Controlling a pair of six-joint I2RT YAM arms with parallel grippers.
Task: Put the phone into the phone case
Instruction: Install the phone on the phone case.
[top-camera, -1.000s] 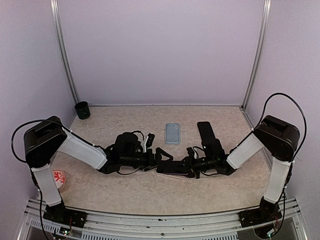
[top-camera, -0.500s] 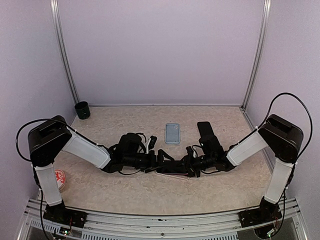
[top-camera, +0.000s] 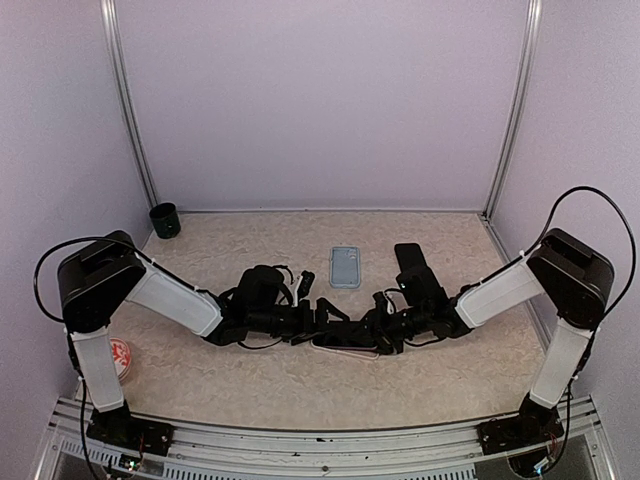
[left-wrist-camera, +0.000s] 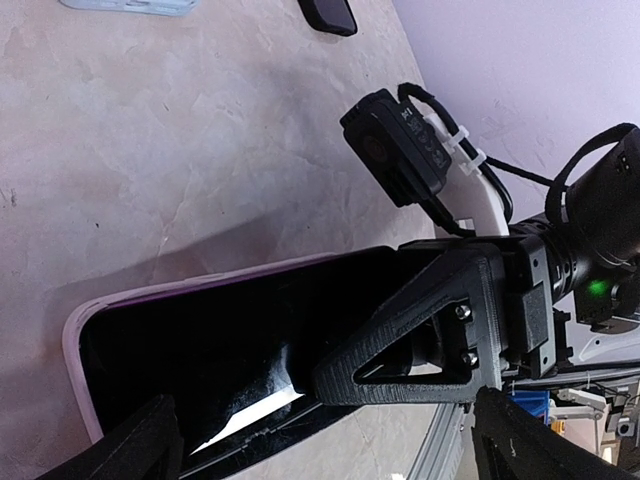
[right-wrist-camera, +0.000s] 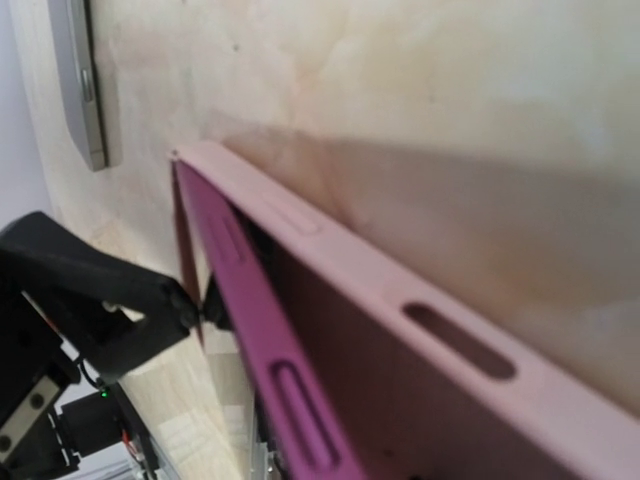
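Marbled table (top-camera: 250, 240), slim pink phone case (right-wrist-camera: 360, 270)

Pink case (right-wrist-camera: 420, 330); phone (right-wrist-camera: 262, 335) with purple edge and glossy black screen. Table (top-camera: 250, 385) beige, marbled with faint veins. Spare case (top-camera: 345, 267) pale blue; slab (top-camera: 408, 262) black; cup (top-camera: 165, 220) dark green; disc (top-camera: 118, 355) red and white.

Nothing legible anywhere I look (the red mark on the round disc (top-camera: 118, 356) is too small to read).
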